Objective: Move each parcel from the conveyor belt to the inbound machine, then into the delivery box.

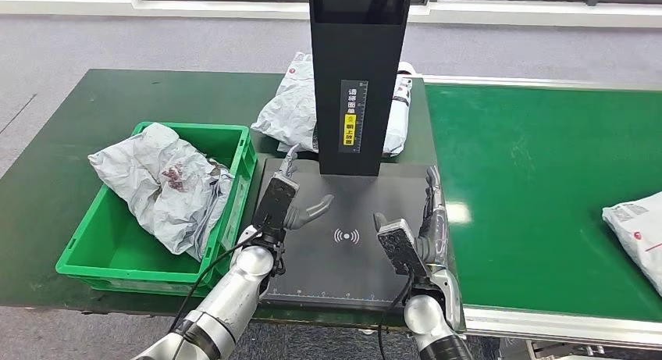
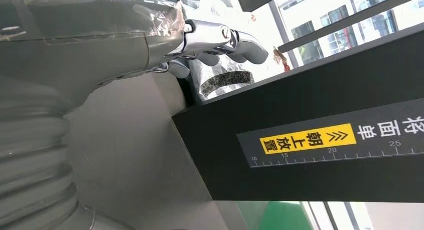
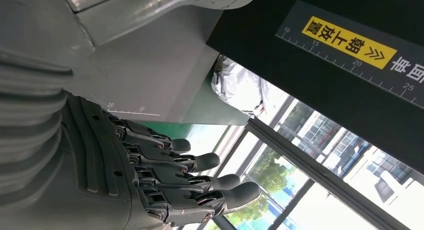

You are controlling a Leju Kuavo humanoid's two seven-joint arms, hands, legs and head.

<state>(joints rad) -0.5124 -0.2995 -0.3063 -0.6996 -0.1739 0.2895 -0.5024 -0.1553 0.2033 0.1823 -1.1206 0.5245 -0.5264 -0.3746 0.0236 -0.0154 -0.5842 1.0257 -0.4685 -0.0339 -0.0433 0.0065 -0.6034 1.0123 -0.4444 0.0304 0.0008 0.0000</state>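
One parcel (image 1: 160,184) sits in the green box (image 1: 238,153) at left; another parcel (image 1: 636,231) waits on the belt (image 1: 539,165), far right. Left hand (image 1: 293,204) and right hand (image 1: 414,227) hover open, empty, over the scanner plate (image 1: 343,258).

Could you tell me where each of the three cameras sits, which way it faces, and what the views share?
Head view: high on the body, looking forward and down at the inbound machine, green delivery box and conveyor belt; both arms and empty robot hands show, left robot hand, right robot hand.
Left wrist view: behind the left robot hand, facing the machine's black column.
Right wrist view: behind the right robot hand, facing column and windows.
Shared: both wrist views show the yellow label.
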